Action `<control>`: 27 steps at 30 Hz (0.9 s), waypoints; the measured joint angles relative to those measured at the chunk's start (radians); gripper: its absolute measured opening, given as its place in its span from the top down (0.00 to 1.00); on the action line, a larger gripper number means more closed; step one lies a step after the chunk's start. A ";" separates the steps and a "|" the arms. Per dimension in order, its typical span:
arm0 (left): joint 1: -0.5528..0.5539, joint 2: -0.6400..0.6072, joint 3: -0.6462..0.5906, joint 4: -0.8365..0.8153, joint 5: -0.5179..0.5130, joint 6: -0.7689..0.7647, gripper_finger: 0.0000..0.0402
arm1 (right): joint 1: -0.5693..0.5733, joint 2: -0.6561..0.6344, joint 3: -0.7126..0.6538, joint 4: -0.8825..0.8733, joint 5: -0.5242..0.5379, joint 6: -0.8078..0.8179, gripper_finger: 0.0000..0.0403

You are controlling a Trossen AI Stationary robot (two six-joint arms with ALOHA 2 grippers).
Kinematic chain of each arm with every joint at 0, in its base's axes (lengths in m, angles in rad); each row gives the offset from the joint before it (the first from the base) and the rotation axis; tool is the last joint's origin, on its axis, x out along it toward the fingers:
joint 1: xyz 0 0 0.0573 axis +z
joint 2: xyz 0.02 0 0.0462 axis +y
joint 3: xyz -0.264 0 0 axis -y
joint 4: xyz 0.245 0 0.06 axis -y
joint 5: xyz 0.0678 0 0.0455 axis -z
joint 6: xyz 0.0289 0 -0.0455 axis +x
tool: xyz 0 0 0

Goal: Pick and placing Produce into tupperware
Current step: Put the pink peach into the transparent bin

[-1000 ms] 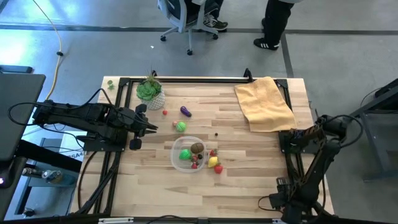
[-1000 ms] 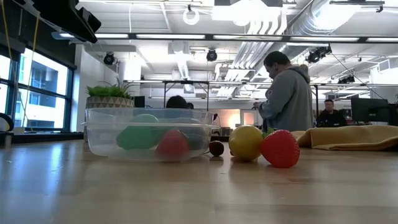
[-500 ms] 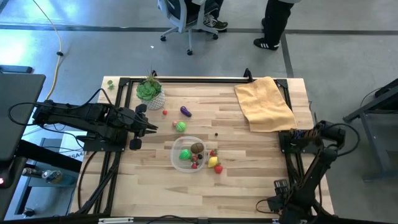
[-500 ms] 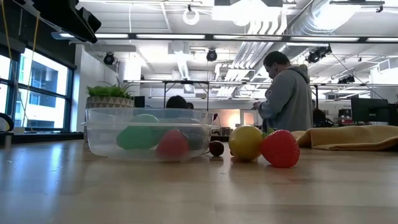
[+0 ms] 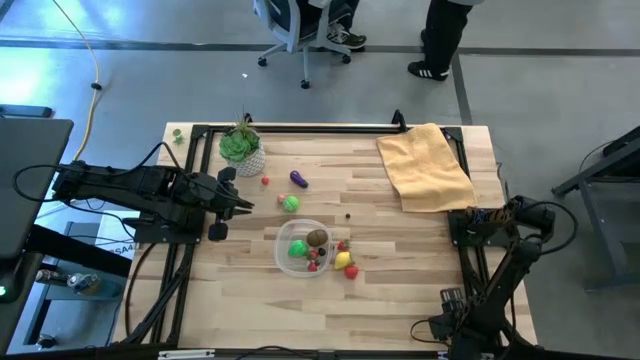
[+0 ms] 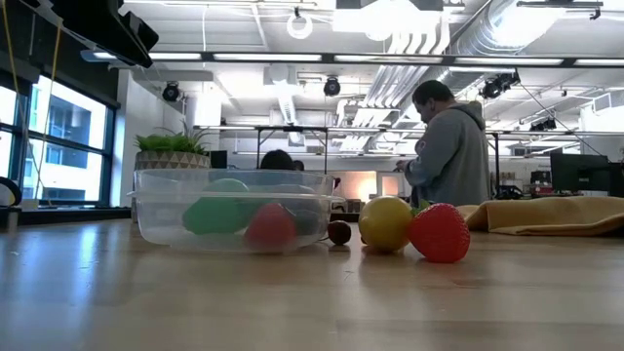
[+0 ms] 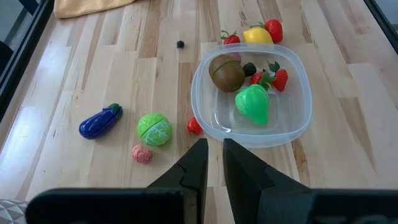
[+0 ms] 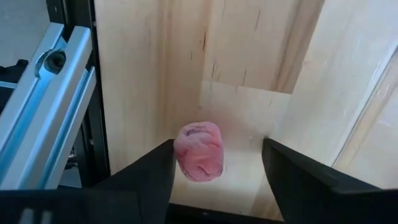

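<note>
The clear tupperware (image 5: 303,247) stands mid-table and holds a green piece (image 7: 253,104), a brown kiwi (image 7: 226,72) and red berries (image 7: 278,77). A lemon (image 5: 343,260) and a strawberry (image 5: 351,271) lie against its right side. An eggplant (image 5: 298,179), a green round piece (image 5: 290,203) and small red and pink pieces (image 7: 142,154) lie behind it. My left gripper (image 7: 214,155) hangs shut above the table's left part. My right gripper (image 8: 216,144) points down at the table's right edge, open around a pink piece (image 8: 199,151) that rests on the wood. My right gripper stands astride the pink piece, coming from above. The piece's side (image 8: 179,155) lies right beside one finger (image 8: 152,171). Whether that finger touches it, I cannot tell. The other finger (image 8: 298,174) stands apart from it.
A green plant in a white pot (image 5: 243,150) stands at the far left and a yellow cloth (image 5: 425,167) lies at the far right. The black frame rail (image 8: 68,81) runs close beside the pink piece. People stand beyond the far edge.
My right gripper has sunk a little toward the table at the right edge, still pointing down. The produce and the tupperware lie as before.
</note>
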 joint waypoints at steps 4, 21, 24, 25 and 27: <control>0.000 0.000 0.000 0.000 0.000 0.000 0.90 | 0.000 0.000 0.000 0.002 0.003 0.000 0.52; 0.000 0.000 0.000 0.000 0.000 0.000 0.90 | -0.006 0.000 0.000 0.004 0.033 0.072 0.73; 0.000 0.000 0.000 0.000 0.000 0.000 0.90 | -0.012 0.000 0.000 0.001 0.032 0.076 0.75; 0.000 0.000 0.000 0.000 0.000 0.000 0.90 | -0.014 0.000 0.000 0.000 0.031 0.076 0.76; 0.000 0.000 0.000 0.000 0.000 0.000 0.90 | -0.020 0.000 0.000 -0.001 0.027 0.076 0.77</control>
